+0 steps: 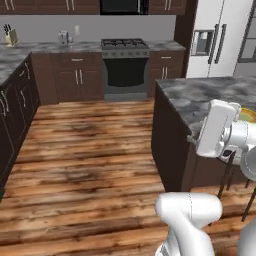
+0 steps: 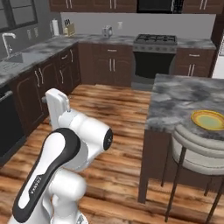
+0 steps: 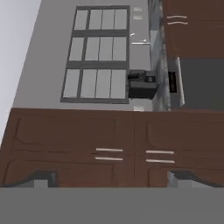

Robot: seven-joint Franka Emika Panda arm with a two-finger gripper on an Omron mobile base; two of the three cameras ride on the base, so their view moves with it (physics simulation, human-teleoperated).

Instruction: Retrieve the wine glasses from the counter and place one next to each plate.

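Looking across a wooden kitchen floor [image 1: 90, 150], largest first: the counter [image 2: 43, 48] wraps the left wall and the far wall in grey marbled stone over dark brown cabinets. A second stretch of counter, the island [image 2: 183, 100], sits on the right, near the robot. A stove [image 1: 125, 50] is set into the far run, and a white fridge [image 1: 220, 35] stands far right. A pale round stool [image 2: 197, 148] tucks in at the island's near edge. On the island, close to that near edge, lies the yellow-orange plate [image 2: 209, 120] with its greenish centre. Far off on the back counter, a small silver thing [image 2: 106, 30], possibly the toaster, too small to be sure. In the hand view the gripper [image 3: 112, 178] faces brown cabinet doors [image 3: 113, 148], its fingertips [image 3: 41, 179] spread wide with nothing between them
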